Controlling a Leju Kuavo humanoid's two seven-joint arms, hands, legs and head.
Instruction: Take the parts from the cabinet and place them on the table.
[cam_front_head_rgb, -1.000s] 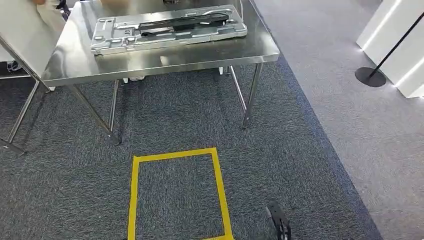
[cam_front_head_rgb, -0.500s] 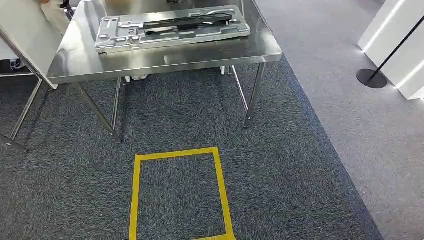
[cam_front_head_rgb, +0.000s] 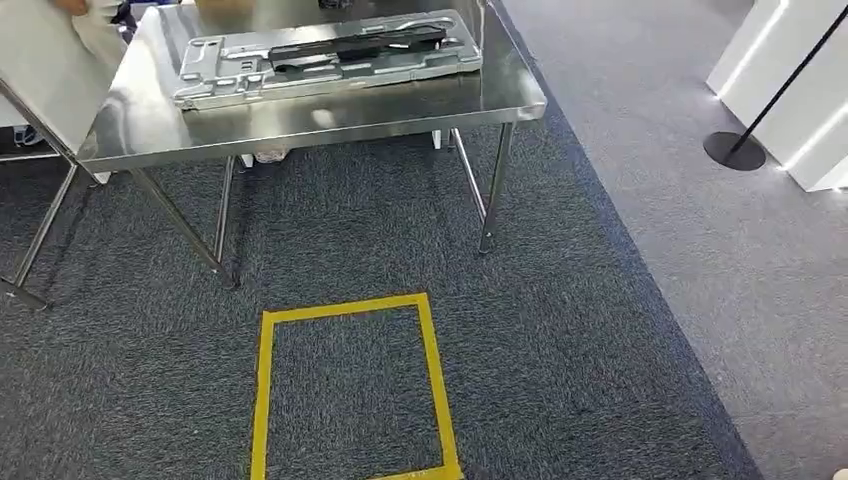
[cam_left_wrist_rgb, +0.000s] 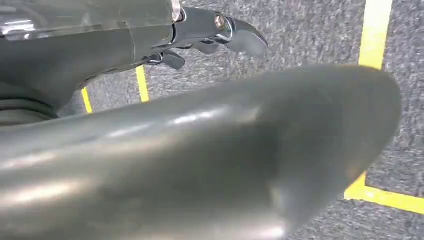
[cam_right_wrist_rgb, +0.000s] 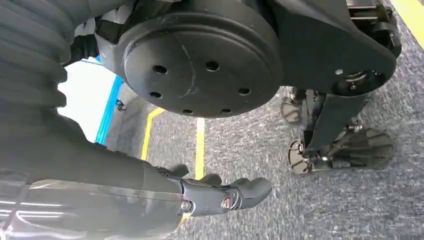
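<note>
Head view, L to R: steel table (cam_front_head_rgb: 300, 120) at top w/ a long grey part (cam_front_head_rgb: 325, 58) lying flat on it, black piece along its middle. Below — yellow tape square (cam_front_head_rgb: 350, 385) on dark carpet. Far right, black stand base (cam_front_head_rgb: 733, 150) by white panels. Left hand (cam_left_wrist_rgb: 220, 35) hangs over carpet, fingers loosely apart, holding nothing. Right hand (cam_right_wrist_rgb: 225, 195) — same, fingers apart, nothing held.

No text, label or number can be read anywhere (the yellow floor tape (cam_front_head_rgb: 350, 305) is unmarked).
</note>
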